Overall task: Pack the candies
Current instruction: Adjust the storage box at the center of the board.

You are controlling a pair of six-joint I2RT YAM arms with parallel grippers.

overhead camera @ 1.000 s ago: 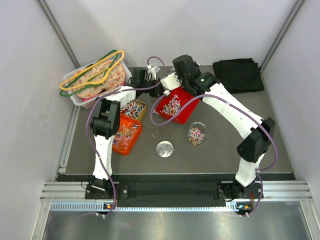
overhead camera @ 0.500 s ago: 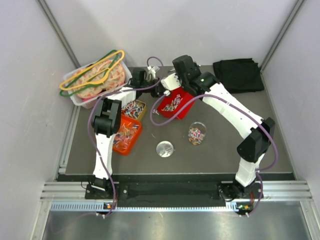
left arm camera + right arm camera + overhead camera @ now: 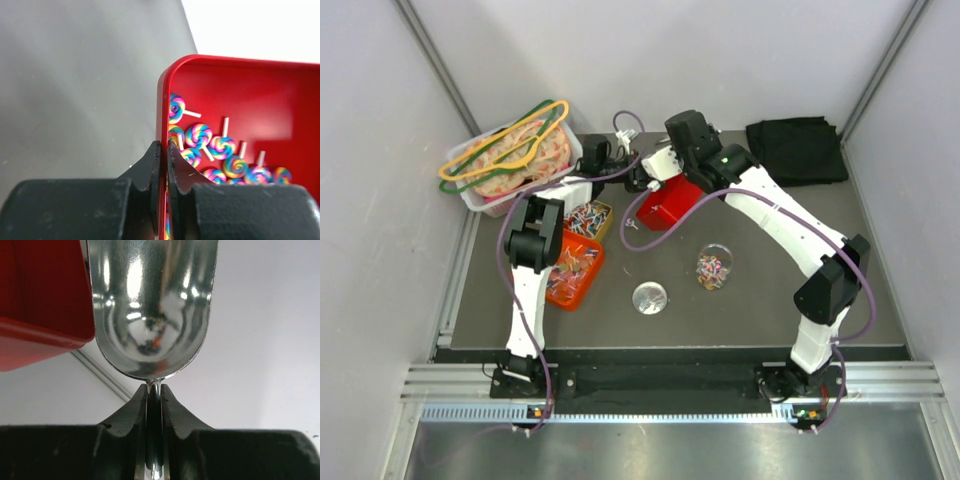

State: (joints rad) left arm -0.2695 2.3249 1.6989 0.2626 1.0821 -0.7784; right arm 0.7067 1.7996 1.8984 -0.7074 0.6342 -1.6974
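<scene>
2 grips were in play. The left gripper (image 3: 162, 148) was pinched narrow on the side wall of the red tray (image 3: 240, 90), with 1 finger on each face of the rim. In the top view the tray looked tipped up off the table (image 3: 760, 300). The right gripper (image 3: 154, 390) was clamped on the thin handle of a shiny metal scoop (image 3: 150, 305). The scoop's bowl looked empty just ahead of the fingertips, and a corner of the tray sat up and to their left. The swirled lollipop candies (image 3: 200, 136) lay heaped in the tray corner just beyond the left fingertips and to their right. More of them sat in the clear jar (image 3: 713, 268), well apart from both grippers on the near side, with its lid (image 3: 650, 298) lying beside it.

The main risk, as I judged it, was the tilt. A thin pinch on 1 wall could let the tray swivel or slip, and the candies would slide over the low rim onto the table. The scoop could also knock the tray, or twist in its narrow hold, while digging in. Any loaded scoop would have to cross to the jar's small mouth, where stray lollipops could bounce out.
</scene>
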